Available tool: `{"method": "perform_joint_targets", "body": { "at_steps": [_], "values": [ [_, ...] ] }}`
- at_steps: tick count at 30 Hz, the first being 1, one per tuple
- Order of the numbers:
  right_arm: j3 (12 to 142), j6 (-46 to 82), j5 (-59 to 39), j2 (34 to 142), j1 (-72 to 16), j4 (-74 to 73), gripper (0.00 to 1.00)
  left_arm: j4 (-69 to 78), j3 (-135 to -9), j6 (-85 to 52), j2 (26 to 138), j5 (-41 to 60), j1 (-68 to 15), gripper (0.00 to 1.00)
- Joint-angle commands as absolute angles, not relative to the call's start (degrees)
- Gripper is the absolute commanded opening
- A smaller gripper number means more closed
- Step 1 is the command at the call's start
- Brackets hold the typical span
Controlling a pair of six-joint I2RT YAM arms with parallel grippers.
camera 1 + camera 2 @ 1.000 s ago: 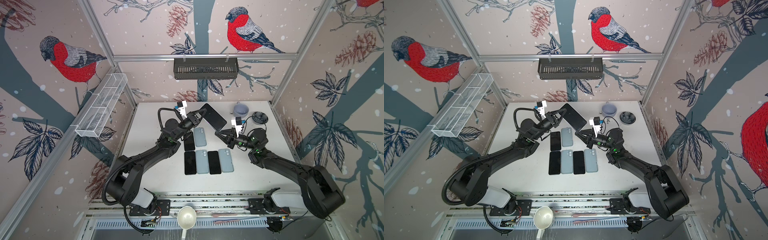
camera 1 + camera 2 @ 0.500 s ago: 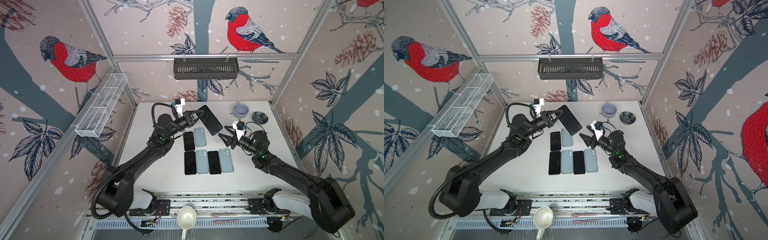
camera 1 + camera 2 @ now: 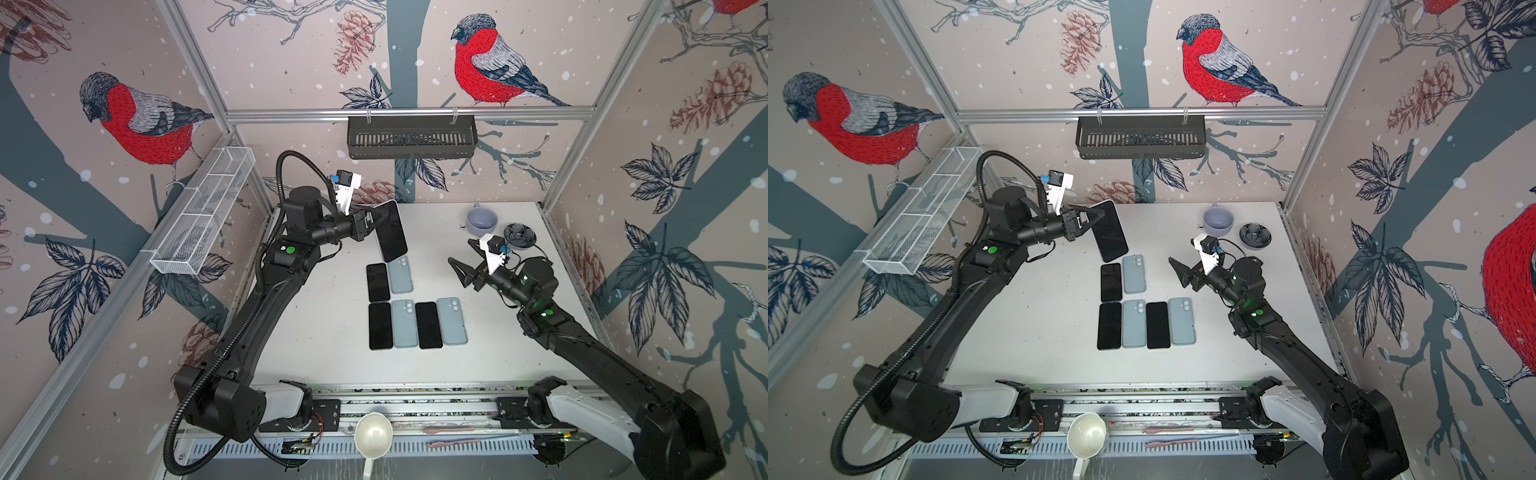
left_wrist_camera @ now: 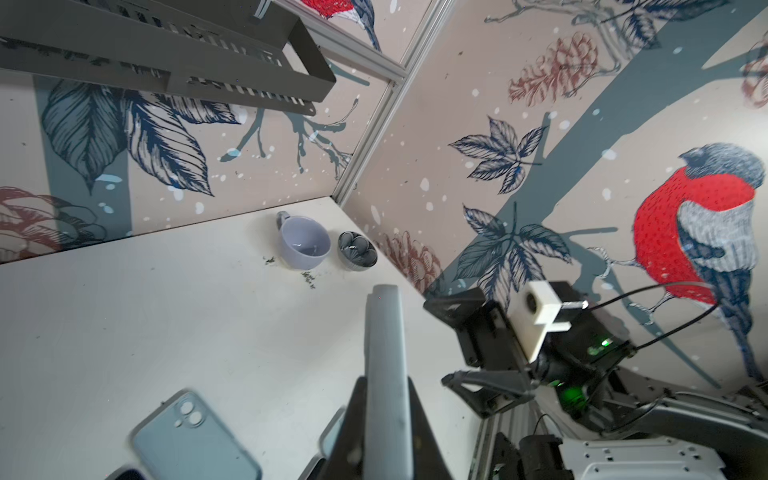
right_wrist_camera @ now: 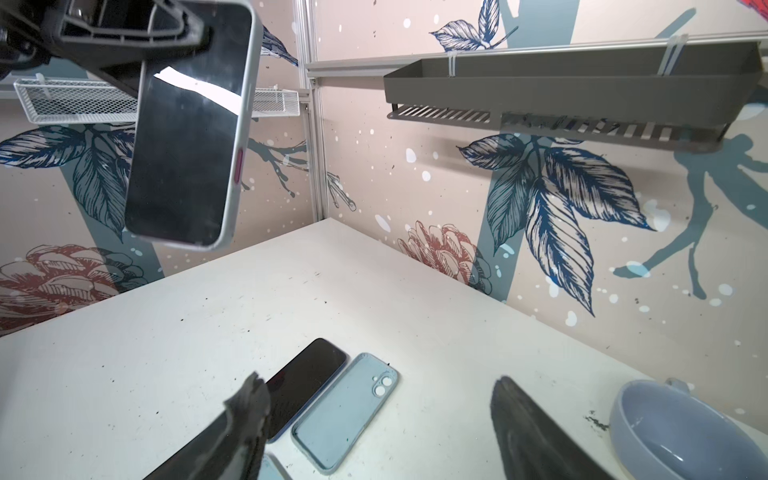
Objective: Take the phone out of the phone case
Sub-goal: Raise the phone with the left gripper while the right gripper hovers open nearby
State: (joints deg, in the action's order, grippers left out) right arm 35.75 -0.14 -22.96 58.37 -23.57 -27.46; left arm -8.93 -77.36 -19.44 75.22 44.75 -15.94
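**Left gripper clamped on cased phone, right gripper spread wide**

Left gripper (image 3: 375,217) is seen closed tight across the front and back of the phone (image 3: 390,232) near one end. The phone is held up off the table (image 3: 316,332), well to the left of the cup (image 3: 481,220) in both top views. It is seated in its case (image 5: 244,124), whose pale rim and pink side button are seen around the dark screen in the right wrist view. Right gripper (image 3: 459,273) is held with its jaws spread wide and nothing between them. It is placed a little nearer than the cup and apart from the phone.

Nearest of all, far in front of the cup and beyond the table's front edge, a white ladle (image 3: 373,435) is seen. Further in, three bare phones (image 3: 380,326) and three empty cases (image 3: 404,323) are laid flat, in front of the cup and to its left. Four are set side by side in a front row, phone and case by turns. One more phone and case are paired behind them, closer to the cup. In a top view the lower end of the held phone is seen over the far end of that rear case.

Just to the right of the cup a small dark bowl (image 3: 519,235) is set. Behind and above the cup a black shelf (image 3: 411,137) is hung on the back wall. Far to the cup's left a white wire basket (image 3: 203,216) is fixed along the side wall.
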Motion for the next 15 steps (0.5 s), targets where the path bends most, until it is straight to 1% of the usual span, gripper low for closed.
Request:
{"method": "perform_joint_targets", "body": {
  "at_steps": [1, 3, 6, 11, 15],
  "values": [
    [40.28, 0.0, -19.52, 58.75, -23.6, -19.48, 0.88, -10.68, -77.29, -9.7, 74.57, 46.58, -15.81, 0.0],
    [42.81, -0.4, -18.89, 58.51, -23.55, -16.21, 0.9, -9.35, -76.52, -7.94, 74.19, 47.81, -15.77, 0.0],
    [45.12, -0.53, -18.63, 57.72, -23.5, -14.03, 0.99, -6.23, -73.95, -7.75, 73.47, 48.36, -15.8, 0.0],
    [50.13, -0.81, -19.74, 55.99, -23.57, -9.16, 1.0, 3.44, -67.24, -9.68, 70.55, 55.68, -15.81, 0.0],
    [50.31, -2.46, -22.34, 54.12, -23.62, -10.13, 0.99, 11.12, -60.91, -11.06, 66.6, 60.27, -15.81, 0.0]
  ]
}}
